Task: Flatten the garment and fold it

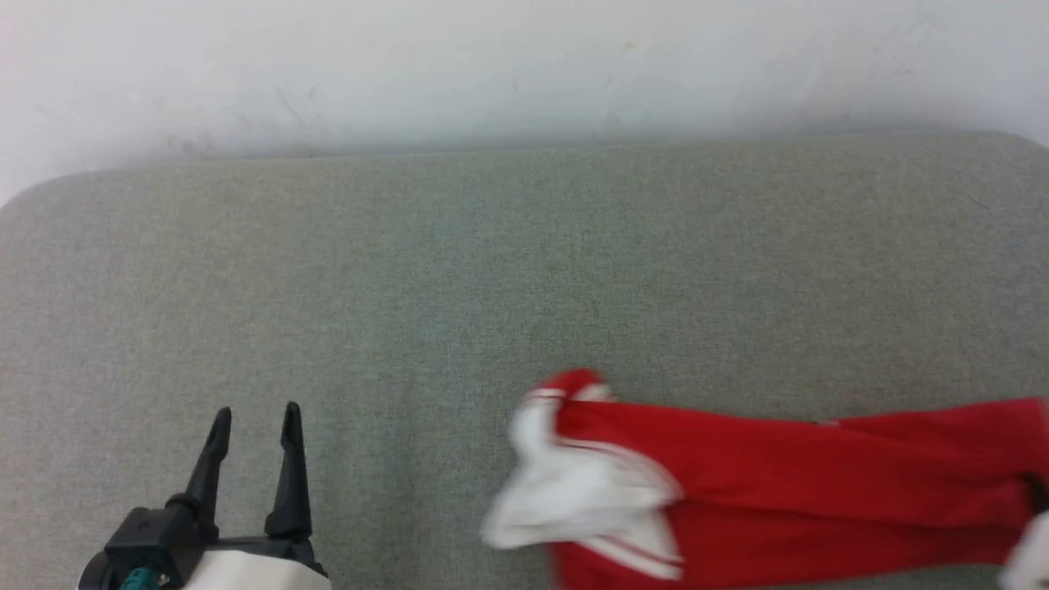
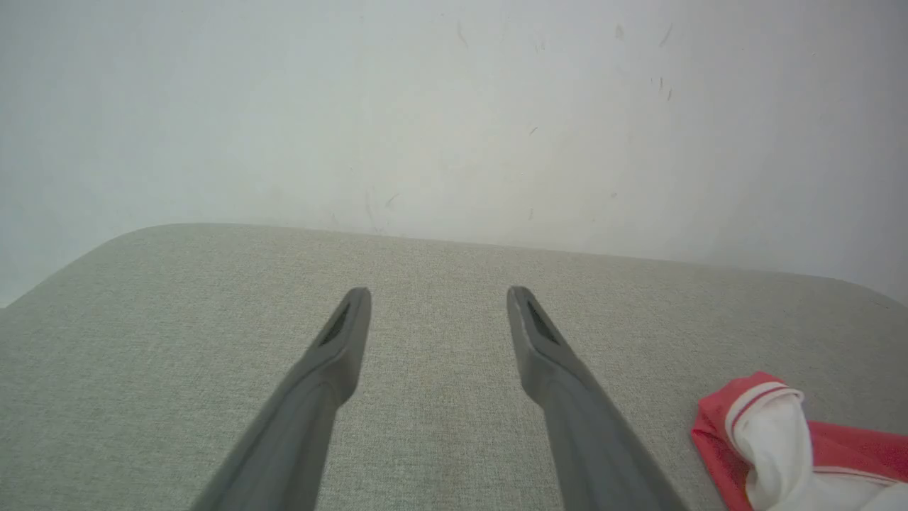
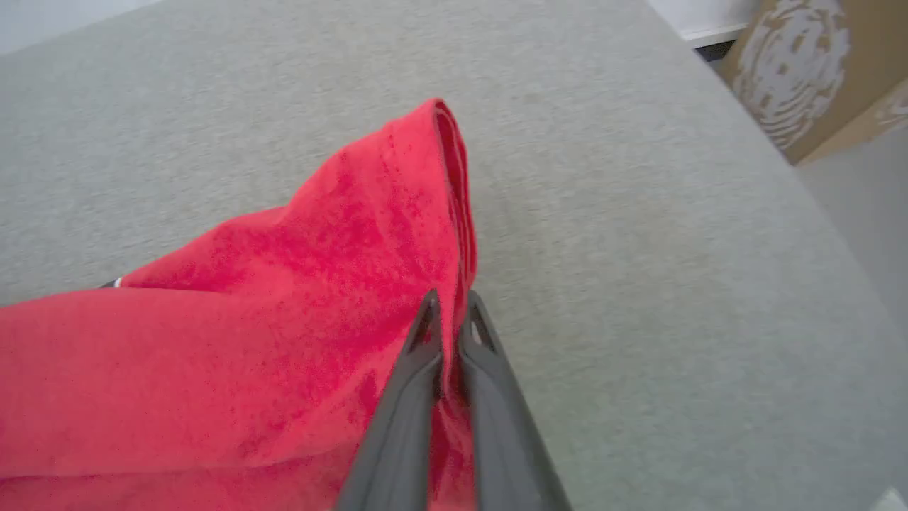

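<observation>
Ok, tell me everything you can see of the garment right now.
The garment is red, soft-looking knit, bunched into a long rumpled band on the grey padded surface, not flat. A white sleeve with red-and-white stripe trim is crumpled at its left end. The right claw is shut on a raised red edge at the other end.

garment (image 1: 819, 483): cut off right, bottom | white sleeve (image 1: 574, 492): blurred

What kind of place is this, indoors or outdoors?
Probably an indoor test or work room. A wide grey fabric-covered surface stands against a plain, scuffed white wall, what looks like a cardboard box stands beside it, and a red garment is on it.
</observation>
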### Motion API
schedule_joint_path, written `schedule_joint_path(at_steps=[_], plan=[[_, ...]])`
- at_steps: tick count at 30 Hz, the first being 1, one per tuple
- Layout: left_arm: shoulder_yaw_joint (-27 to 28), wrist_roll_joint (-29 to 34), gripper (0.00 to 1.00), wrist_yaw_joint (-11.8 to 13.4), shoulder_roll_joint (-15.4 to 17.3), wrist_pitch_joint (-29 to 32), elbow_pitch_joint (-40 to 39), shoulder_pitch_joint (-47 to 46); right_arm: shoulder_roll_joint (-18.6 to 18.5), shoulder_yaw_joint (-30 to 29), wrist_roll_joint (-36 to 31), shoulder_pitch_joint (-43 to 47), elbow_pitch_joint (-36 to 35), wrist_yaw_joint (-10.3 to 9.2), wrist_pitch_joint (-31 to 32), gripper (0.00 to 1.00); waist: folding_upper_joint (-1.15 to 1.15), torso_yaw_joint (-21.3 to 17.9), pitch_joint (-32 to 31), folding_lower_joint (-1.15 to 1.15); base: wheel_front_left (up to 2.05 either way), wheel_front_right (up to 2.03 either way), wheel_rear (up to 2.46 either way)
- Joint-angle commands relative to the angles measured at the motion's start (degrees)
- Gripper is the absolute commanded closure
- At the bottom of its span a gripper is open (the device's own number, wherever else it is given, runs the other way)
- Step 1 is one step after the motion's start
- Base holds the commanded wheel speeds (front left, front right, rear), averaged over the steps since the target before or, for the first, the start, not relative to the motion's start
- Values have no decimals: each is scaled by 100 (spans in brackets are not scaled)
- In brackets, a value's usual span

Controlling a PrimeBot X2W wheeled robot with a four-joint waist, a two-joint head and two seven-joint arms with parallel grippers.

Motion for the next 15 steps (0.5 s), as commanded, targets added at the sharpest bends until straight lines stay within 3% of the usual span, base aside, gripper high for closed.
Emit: schedule_joint_path(at_steps=[1,4,7,11,15], plan=[[-9,75,0,-28,-18,-27,33,14,-113,-176,-135,-38,-54,-6,-41,100,0,8,-30,0,0,0,0],[-28,74,0,-56,-52,-27,78,42,-328,-672,-372,32,-122,-6,-69,100,0,49,-49,0,0,0,0],[-3,56,0,-79,-62,-27,109,71,-299,-768,-279,48,-179,-6,-43,100,0,70,-54,0,0,0,0],[26,52,0,-93,-70,-28,135,77,-130,-371,-50,49,-320,-6,96,100,0,71,-43,0,0,0,0],[27,47,0,-110,-80,-28,155,40,-2,440,242,95,-588,-6,415,100,0,67,-24,0,0,0,0]])
